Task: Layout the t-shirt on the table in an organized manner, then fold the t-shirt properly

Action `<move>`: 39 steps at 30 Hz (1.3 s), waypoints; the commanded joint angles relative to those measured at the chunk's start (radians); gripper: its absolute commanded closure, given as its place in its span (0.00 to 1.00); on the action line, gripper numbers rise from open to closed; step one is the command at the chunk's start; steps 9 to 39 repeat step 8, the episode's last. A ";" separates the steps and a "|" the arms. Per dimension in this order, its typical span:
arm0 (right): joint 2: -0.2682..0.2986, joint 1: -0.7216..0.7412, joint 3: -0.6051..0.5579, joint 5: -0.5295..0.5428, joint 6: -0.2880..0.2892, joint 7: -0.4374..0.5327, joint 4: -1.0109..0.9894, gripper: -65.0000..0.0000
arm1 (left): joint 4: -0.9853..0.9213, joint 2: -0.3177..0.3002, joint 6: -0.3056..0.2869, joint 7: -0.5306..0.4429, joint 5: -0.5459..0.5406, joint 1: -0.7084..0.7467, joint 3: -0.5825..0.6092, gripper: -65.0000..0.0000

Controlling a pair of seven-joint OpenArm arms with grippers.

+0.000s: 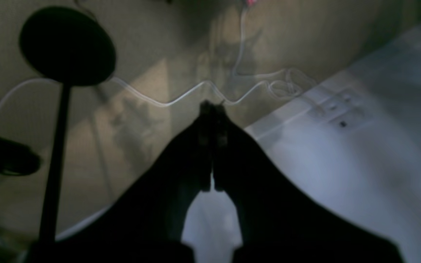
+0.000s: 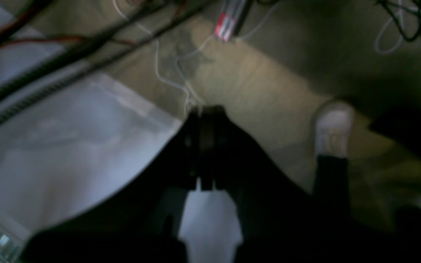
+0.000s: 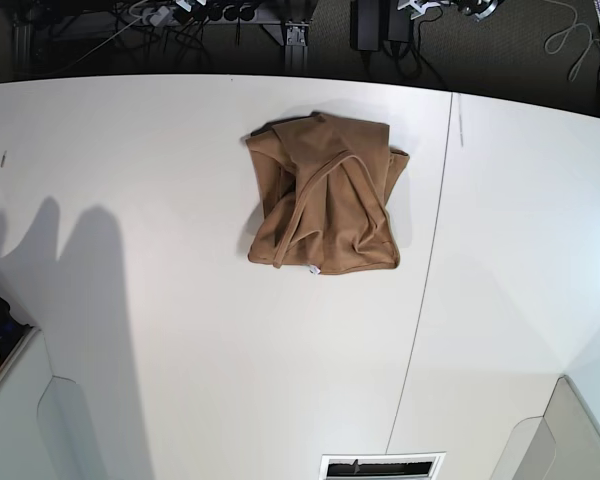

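- t-shirt (image 3: 325, 195): tan-brown soft cloth, bunched into a rough lumpy square in the far-centre part of the table (image 3: 180, 330), just left of the seam in the base view. Folds and a raised hem ridge run diagonally across it; edges uneven, not laid flat.
- Small white tag (image 3: 315, 269) pokes out at the shirt's near edge.
- Table: flat matte white, smooth. Thin dark seam line (image 3: 425, 280) runs from far edge to near edge, right of the shirt, not touching it.
- left gripper (image 1: 212, 109): dark, wedge-shaped fingers pressed together tip to tip, nothing between them. It hangs past the table edge, over beige floor with a wavy white cable (image 1: 181, 98). Image blurred.
- right gripper (image 2: 205, 111): same dark tapered shape, jaws fully together, holding nothing. Also at the table edge, over the floor; white shoe (image 2: 333, 128) visible on the floor to its right.
- Neither gripper shows in the base view; both are well apart from the shirt.
- Round black disc on a thin pole (image 1: 66, 47) in the left wrist view, blurred.
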 commanded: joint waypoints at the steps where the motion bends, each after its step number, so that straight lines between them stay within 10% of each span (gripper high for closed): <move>1: 0.003 0.008 0.004 -0.010 0.001 -0.019 -0.013 1.00 | -0.016 -0.003 -0.003 0.006 -0.011 -0.012 0.010 1.00; 39: -0.020 0.035 0.005 -0.058 0.001 -0.024 -0.055 1.00 | -0.052 0.025 -0.004 -0.025 -0.011 -0.055 0.023 1.00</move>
